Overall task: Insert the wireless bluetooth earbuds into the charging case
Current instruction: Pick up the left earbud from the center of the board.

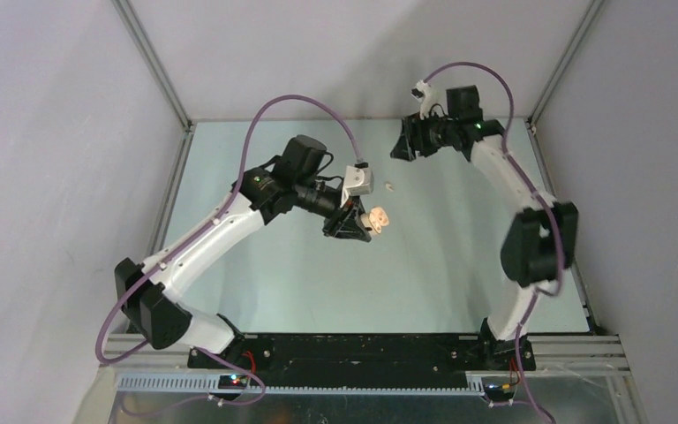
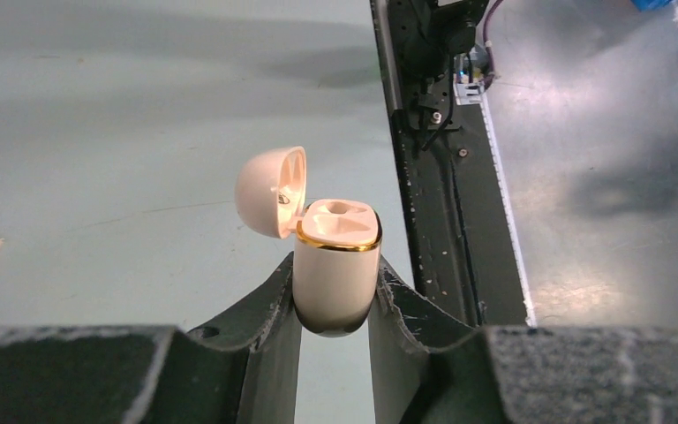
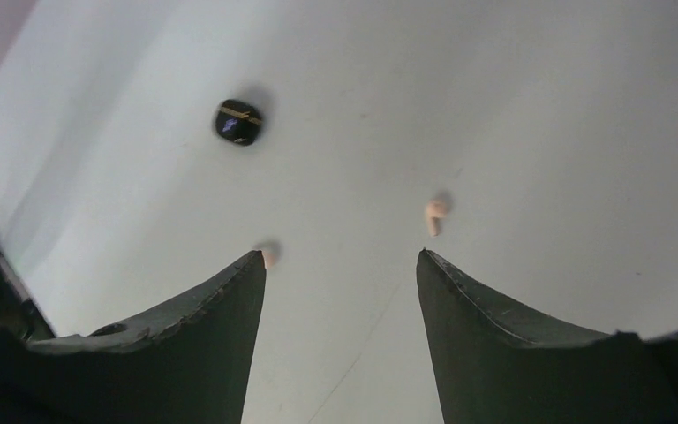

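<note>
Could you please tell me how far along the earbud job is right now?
Done: the beige case sits clamped in the left gripper, lid open. In hand: the right gripper hangs open over the table, a pale earbud just ahead of it. Left: the case's sockets look empty, so both buds must go in; a second earbud peeks from behind a finger.

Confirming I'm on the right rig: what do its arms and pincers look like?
Both arms are alike: the left arm and right arm have white curved links, black joint housings and a looping purple cable each. The left pincer and right pincer are dark, wedge-shaped, with scuffed edges.
</note>
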Robot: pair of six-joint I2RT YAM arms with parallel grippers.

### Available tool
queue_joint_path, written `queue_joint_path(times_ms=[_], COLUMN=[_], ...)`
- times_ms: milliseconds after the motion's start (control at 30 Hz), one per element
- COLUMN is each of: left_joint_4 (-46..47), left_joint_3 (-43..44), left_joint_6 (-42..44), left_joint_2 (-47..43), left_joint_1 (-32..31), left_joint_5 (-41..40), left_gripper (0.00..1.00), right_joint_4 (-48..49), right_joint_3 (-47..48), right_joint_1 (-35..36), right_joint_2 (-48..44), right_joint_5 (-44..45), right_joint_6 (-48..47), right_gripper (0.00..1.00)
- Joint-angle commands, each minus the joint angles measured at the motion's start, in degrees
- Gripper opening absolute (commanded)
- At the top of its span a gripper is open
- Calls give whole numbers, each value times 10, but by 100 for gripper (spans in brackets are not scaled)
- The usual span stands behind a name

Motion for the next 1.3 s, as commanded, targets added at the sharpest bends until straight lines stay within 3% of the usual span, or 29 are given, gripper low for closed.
queue_joint_path(times_ms=[0, 200, 333, 633, 1267], left_joint_4=[-44, -43, -36, -37, -40], left_joint_3=[32, 18, 13, 16, 17], left_joint_6=[63, 74, 70, 68, 67], left_joint_2=[-53, -77, -74, -72, -69], left_joint_1=[11, 23, 24, 24, 24], left_joint_5=[-14, -18, -13, -5, -1], left_gripper=[0, 0, 0, 0, 0], right_joint_4=[-140, -195, -236, -232, -226], right_joint_3=[131, 258, 335, 318, 308], right_joint_1=[0, 31, 39, 36, 50], right_joint_2=[129, 290, 362, 391, 424], right_joint_5=[51, 165, 179, 126, 48], right_joint_6=[7, 15, 30, 81, 100], right_gripper=[67, 67, 68, 68, 70])
